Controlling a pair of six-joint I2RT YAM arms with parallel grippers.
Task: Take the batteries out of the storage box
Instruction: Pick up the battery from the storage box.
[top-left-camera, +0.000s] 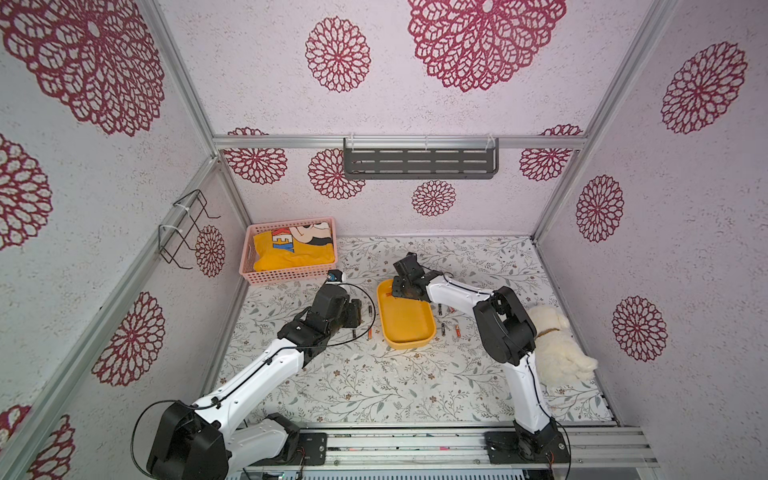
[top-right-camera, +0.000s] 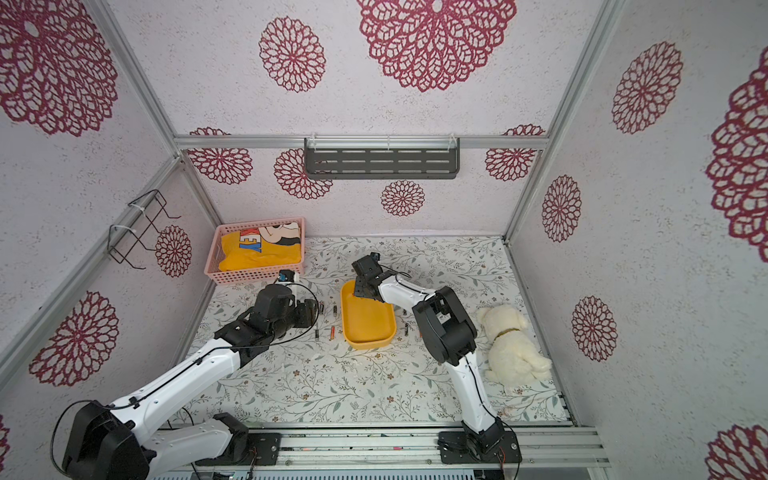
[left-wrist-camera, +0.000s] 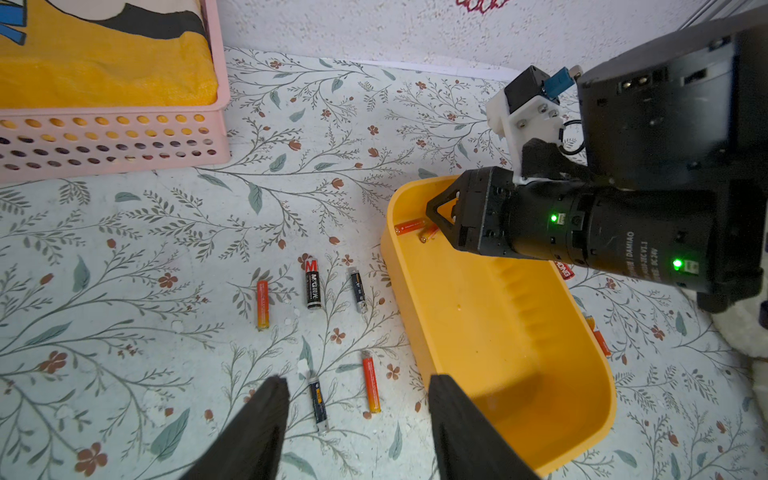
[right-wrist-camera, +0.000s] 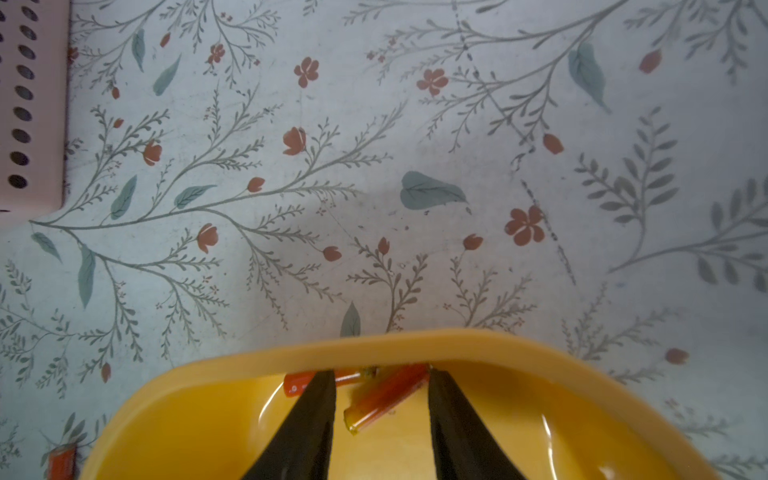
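The right arm (top-left-camera: 453, 287) is stretching toward frame centre in both top views, wrist pitched down, its right gripper (right-wrist-camera: 381, 374) gaping astride an orange battery (right-wrist-camera: 386, 399) at the upper end of the storage box (top-left-camera: 409, 320), while the left gripper (left-wrist-camera: 359, 379), jaws parted, is hovering over batteries (left-wrist-camera: 311, 284) lying on the table (top-left-camera: 374, 386) left of the box.

In the right wrist view the two orange batteries (right-wrist-camera: 386, 399) in the box (right-wrist-camera: 415, 345) are blurred, one half behind a finger (right-wrist-camera: 316, 411) of the right gripper (right-wrist-camera: 381, 376), and the lower edge cuts off the box and one more battery (right-wrist-camera: 62, 461) outside it. In both top views this gripper's tips are hidden under its wrist (top-left-camera: 409, 274), and the batteries on the table (top-left-camera: 374, 386) are too small to read any label. In the left wrist view the right arm (left-wrist-camera: 602, 232) hides the far side of the box, the edges cut off the basket (left-wrist-camera: 124, 141), and the left gripper (left-wrist-camera: 359, 380) shows only its two tips.
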